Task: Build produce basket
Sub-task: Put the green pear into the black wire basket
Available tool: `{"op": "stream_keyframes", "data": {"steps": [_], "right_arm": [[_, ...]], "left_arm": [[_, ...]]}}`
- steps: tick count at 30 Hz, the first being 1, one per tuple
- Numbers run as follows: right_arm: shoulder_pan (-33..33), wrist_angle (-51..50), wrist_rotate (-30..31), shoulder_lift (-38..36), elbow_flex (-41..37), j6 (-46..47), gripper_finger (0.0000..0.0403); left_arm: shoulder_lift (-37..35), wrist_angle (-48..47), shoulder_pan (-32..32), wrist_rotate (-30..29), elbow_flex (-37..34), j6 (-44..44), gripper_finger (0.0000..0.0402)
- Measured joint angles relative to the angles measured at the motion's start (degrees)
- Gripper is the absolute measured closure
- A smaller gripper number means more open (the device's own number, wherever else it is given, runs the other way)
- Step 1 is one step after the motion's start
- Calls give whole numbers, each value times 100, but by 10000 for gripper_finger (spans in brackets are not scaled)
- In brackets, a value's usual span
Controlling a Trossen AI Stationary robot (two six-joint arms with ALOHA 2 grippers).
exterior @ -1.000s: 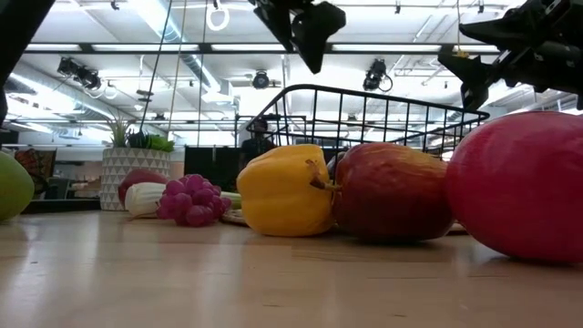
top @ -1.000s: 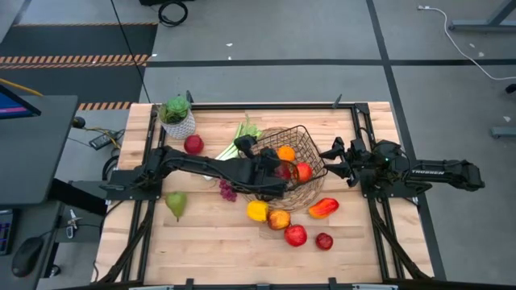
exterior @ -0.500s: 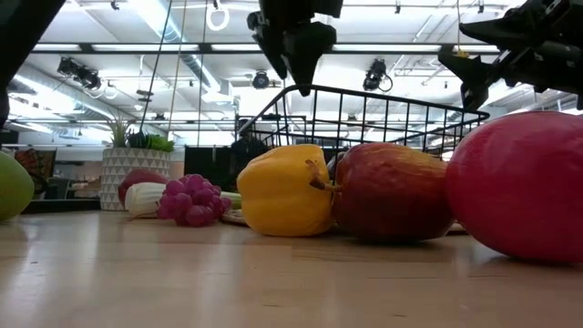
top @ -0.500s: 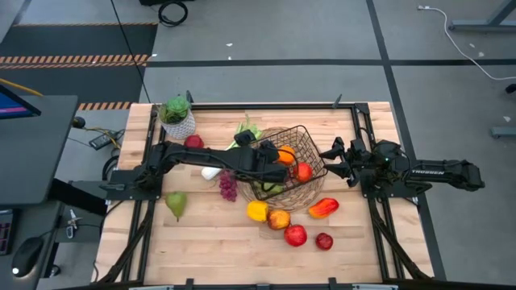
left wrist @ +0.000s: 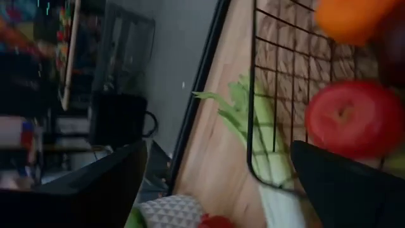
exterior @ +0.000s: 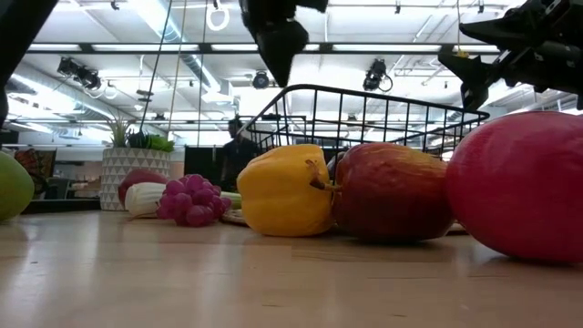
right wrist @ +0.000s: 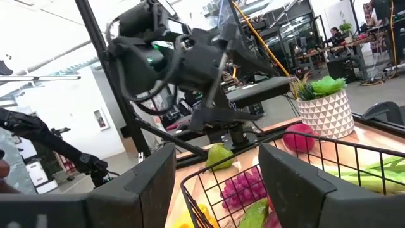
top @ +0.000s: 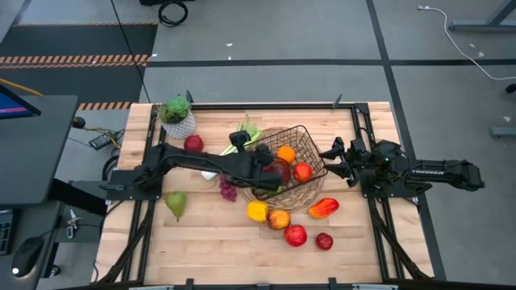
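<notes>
**Left tool wide open over basket, right tool waiting beside it**

L tool (top: pixel 244 147) hangs above the basket (top: pixel 310 153) far-left rim, fingers spread fully apart, nothing btwn them, touching nothing. R tool (top: pixel 330 153) sits just off basket's right rim, jaws partly apart, empty.

Basket: dark wire mesh, round woven wicker base, on wooden desk (top: pixel 201 242). High view shows orange (top: pixel 285 153) + red apple (top: pixel 302 171) inside. Leek (left wrist: pixel 266 171) runs along outside the mesh, clear in L wrist view.

Low view: yellow pepper (exterior: pixel 284 191), glossy apple (exterior: pixel 392 191), grapes (exterior: pixel 189 200) up close on desk. High view adds green pear (top: pixel 176 203), well apart at left.
</notes>
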Motion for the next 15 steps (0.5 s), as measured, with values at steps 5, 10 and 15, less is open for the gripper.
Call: {"op": "stream_keyframes", "data": {"steps": [5, 10, 15], "right_arm": [[-1, 0, 0, 0, -2, 0, 172], [-2, 0, 0, 0, 0, 0, 172], [-2, 0, -1, 0, -1, 0, 172]], "left_arm": [[-488, 9, -218, -28, -312, 398, 4], [-1363, 502, -309, 12, -1271, 661, 4], [-2523, 2523, -302, 676, -2925, 1559, 4]]}}
